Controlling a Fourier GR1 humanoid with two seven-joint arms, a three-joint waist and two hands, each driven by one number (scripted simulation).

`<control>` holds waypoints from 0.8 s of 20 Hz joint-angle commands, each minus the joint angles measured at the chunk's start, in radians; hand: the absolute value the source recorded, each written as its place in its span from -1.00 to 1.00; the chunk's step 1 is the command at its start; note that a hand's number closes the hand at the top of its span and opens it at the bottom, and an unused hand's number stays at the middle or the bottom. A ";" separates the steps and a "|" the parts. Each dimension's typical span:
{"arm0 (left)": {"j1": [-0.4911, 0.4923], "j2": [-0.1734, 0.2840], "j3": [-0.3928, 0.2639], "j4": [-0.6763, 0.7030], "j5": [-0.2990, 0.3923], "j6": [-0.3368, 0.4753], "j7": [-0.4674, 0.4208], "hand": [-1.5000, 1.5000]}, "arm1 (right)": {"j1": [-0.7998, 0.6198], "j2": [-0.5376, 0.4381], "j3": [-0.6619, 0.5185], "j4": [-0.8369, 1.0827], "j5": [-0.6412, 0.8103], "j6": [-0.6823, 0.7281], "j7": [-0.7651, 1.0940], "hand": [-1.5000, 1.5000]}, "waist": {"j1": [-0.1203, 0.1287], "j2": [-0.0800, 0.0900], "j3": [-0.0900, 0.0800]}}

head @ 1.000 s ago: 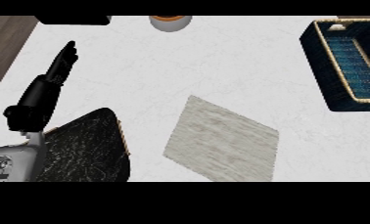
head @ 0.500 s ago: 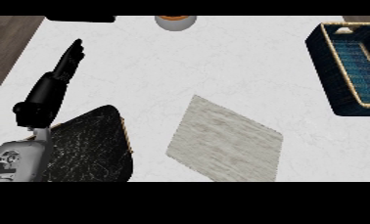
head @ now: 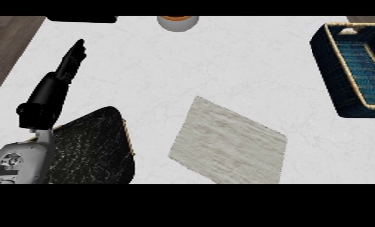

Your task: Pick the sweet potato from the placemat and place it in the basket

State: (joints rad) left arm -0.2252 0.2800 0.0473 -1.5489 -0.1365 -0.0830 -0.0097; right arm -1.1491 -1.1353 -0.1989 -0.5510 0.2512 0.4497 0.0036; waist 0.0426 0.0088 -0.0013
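One placemat, pale grey and set cornerwise, lies bare on the white marbled desk. One dark blue basket with a tan rim sits at the right edge, well apart from the mat. The sweet potato shows nowhere. One small bowl with something orange in it stands at the far edge. One dark speckled board lies lower left. The left robot hand shows there, fingers straight and together, holding nothing. Brown floor shows at far left.
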 commanded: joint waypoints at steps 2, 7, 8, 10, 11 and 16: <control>-0.038 0.031 0.035 0.030 0.018 -0.029 0.015 0.00 | -0.097 0.099 0.066 0.028 0.057 0.023 0.094 1.00 | -0.009 0.000 0.000; -0.014 0.005 0.021 -0.006 0.008 -0.013 0.027 0.00 | -0.101 0.135 0.088 0.100 0.097 0.054 0.127 1.00 | -0.012 -0.001 0.001; 0.026 -0.010 -0.010 -0.041 -0.015 -0.005 0.010 0.00 | -0.099 0.089 0.115 0.104 0.131 0.091 0.108 1.00 | -0.008 -0.001 0.001; -0.034 0.013 0.037 0.002 0.020 -0.020 0.036 0.00 | -0.061 0.096 0.176 0.086 0.206 0.042 0.056 1.00 | -0.008 0.003 0.002; -0.034 0.003 0.027 0.027 0.008 -0.013 0.016 0.00 | -0.044 0.106 0.201 0.077 0.230 0.039 0.063 1.00 | -0.016 0.002 0.001; 0.023 -0.009 0.011 0.019 -0.026 0.003 -0.033 0.00 | -0.073 0.080 0.256 0.088 0.327 0.029 0.025 1.00 | -0.014 0.000 0.001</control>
State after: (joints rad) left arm -0.2317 0.2797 0.0652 -1.5331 -0.1457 -0.0887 -0.0163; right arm -1.2162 -1.0542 0.0136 -0.4604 0.5111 0.4895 0.0453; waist 0.0321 0.0111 0.0001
